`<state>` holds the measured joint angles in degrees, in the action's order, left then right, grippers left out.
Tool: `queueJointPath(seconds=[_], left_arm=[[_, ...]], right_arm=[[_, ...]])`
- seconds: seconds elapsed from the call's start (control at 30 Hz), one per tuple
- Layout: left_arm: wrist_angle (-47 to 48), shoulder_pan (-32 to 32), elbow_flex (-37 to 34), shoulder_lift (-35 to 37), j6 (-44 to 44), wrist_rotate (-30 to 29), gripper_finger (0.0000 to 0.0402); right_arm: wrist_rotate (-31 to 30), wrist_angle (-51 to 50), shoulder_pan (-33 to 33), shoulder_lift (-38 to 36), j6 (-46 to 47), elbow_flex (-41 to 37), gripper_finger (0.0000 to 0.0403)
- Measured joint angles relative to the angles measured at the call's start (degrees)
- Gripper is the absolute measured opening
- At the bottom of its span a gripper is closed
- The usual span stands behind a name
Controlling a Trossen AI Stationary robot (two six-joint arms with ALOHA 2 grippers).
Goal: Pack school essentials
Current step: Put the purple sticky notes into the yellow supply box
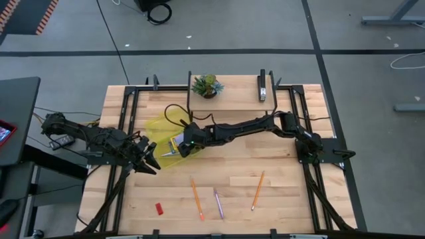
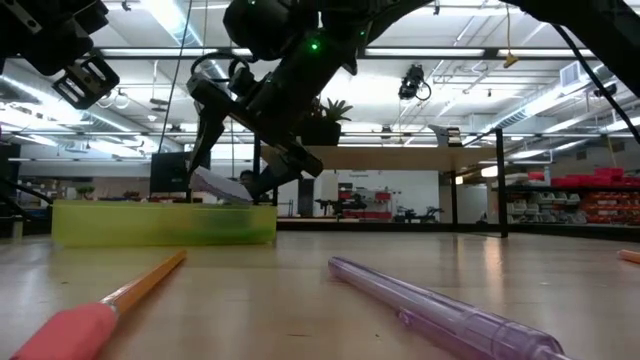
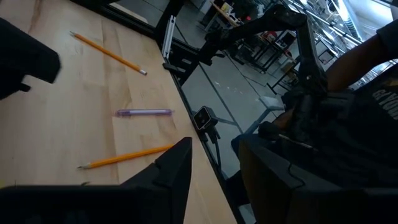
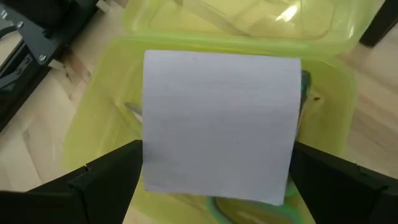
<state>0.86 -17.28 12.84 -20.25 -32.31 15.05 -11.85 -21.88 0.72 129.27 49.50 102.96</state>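
Two dark arms over light wooden worktop. Right gripper reaches across to translucent yellow-green plastic box near worktop's left edge, fingers clamped on pale blue square notepad, held just above box's open top; green-handled scissors lie inside under it. Left gripper sits just beside box's front-left corner, fingers apart, nothing btwn. Toward front edge: two orange pencils w/ purple pen btwn; small red eraser near front-left corner. Back edge: small potted green plant, black stapler.
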Motion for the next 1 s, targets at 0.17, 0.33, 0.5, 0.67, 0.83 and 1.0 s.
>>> queueJointPath(seconds=[0.17,0.33,0.5,0.67,0.83,1.0], left_arm=[[0.00,0.00,0.00,0.00,0.01,0.00,0.0144],[0.00,0.00,0.00,0.00,0.01,0.00,0.0138],[0.00,0.00,0.00,0.00,0.01,-0.02,0.0141],[0.00,0.00,0.00,0.00,-0.03,-0.02,0.0139],[0.02,0.00,0.00,0.02,-0.04,-0.01,0.0135],[0.20,0.01,0.00,0.02,-0.05,-0.02,0.0138]], right_arm=[[0.81,0.56,-0.38,0.00,-0.44,0.00,0.0399],[1.66,0.62,-0.31,0.00,-1.14,0.00,0.0400],[1.68,0.46,-0.33,0.00,-1.98,0.80,0.0399],[2.17,-2.43,-0.55,0.00,-5.05,2.45,0.0399],[5.02,-4.27,-0.38,0.00,-15.56,5.57,0.0399],[5.26,-4.70,1.02,-0.02,-39.67,6.38,0.0399]])
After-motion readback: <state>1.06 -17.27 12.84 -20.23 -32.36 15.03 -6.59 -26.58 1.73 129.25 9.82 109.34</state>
